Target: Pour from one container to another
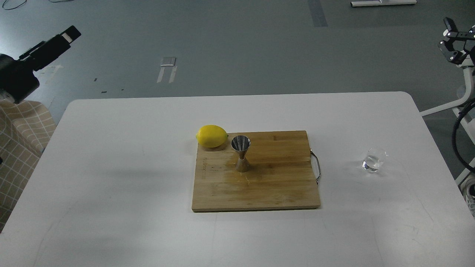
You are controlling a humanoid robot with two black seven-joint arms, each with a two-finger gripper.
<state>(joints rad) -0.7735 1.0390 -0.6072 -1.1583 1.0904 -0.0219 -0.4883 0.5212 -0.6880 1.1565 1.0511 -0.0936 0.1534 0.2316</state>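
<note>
The glass tumbler (374, 160) sits on the white table (111, 148), off to the right and well apart from the wooden cutting board (274, 185). It stands upright and looks like it has a little clear water at the bottom. The steel jigger (241, 152) stands upright on the board, big cone on top, with its mouth open to the sky. A yellow lemon (212, 136) rests at the back left corner of the board, just beside the jigger.

Nothing has been picked up yet, so I think this is the very start. The left gripper (66, 36) hangs up high on the left, far from the table, and I cannot tell if its fingers are apart or together. The right gripper (453, 42) is up high on the right, also holding nothing, and its fingers are wide apart.

The next move looks like a job for the right arm, since the tumbler is on its side. It needs to come down, take the tumbler gently around the middle and keep it level.
</note>
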